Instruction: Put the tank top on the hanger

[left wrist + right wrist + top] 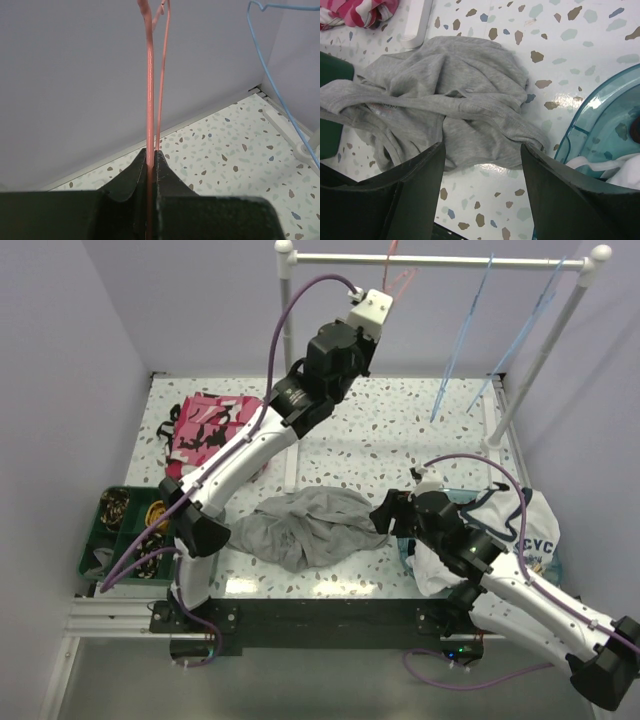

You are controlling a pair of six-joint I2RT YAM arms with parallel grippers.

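Note:
The grey tank top [305,525] lies crumpled on the speckled table, near the front middle; it also fills the right wrist view [450,100]. My right gripper [482,150] is open, just above the tank top's near right edge, holding nothing. The pink wire hanger [398,280] hangs from the white rail at the back. My left gripper [151,156] is raised to the rail and shut on the hanger's wire [149,85], which runs up between the jaws.
Two light-blue wire hangers [470,335] hang on the rail [440,258] to the right. A pink-and-black camouflage cloth [205,430] lies back left. A white lettered garment [520,540] sits in a teal bin [600,130] at right. A green tray [120,530] stands front left.

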